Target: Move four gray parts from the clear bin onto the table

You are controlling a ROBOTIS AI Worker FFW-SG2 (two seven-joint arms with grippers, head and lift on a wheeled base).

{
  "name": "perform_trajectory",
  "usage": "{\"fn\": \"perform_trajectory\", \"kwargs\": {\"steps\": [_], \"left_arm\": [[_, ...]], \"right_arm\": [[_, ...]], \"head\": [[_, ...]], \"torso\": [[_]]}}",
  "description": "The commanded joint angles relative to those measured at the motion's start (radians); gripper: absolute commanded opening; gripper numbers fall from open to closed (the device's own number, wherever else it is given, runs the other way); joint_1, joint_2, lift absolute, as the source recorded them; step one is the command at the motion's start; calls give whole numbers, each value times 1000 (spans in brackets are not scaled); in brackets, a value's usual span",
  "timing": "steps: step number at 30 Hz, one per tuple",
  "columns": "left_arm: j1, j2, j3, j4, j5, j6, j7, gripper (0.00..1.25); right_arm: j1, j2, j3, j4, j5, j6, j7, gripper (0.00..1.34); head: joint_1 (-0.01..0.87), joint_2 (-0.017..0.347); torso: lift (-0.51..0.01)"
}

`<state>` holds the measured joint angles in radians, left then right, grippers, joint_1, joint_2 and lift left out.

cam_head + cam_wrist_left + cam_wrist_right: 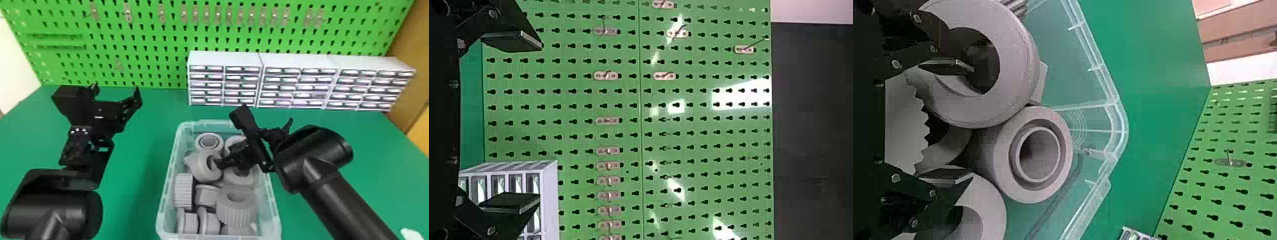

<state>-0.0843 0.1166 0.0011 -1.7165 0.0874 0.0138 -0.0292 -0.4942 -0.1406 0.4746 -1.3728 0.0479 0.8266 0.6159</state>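
The clear bin (161,207) is showing smooth plastic. The gray parts (237,212) are looking matt. The far pegboard (634,107) is gleaming glossily.

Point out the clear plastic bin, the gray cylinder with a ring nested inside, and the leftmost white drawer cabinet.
Clear plastic bin (168,172): head view, left rim.
Gray cylinder (1003,161): right wrist view, outer end face.
White drawer cabinet (223,84): head view, middle of its front.

Camera positions: head, both wrists.
Head view looks forward and down; left wrist view faces the pegboard (699,145); right wrist view, close, overlooks the clear bin (1118,114). All share pegboard and tabletop (134,191).
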Motion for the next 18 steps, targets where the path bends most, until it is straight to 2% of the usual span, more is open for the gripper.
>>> {"fn": "perform_trajectory", "kwargs": {"steps": [1,18], "left_arm": [[1,0,-1,0,0,0,0,1042],[3,0,-3,0,-2,2,-1,1042]], "right_arm": [[-9,1,9,37,3,-41,2,815],[-29,9,32,103,-8,-130,1,815]], "head": [[678,34],[678,34]], "torso": [[-50],[-50]]}}
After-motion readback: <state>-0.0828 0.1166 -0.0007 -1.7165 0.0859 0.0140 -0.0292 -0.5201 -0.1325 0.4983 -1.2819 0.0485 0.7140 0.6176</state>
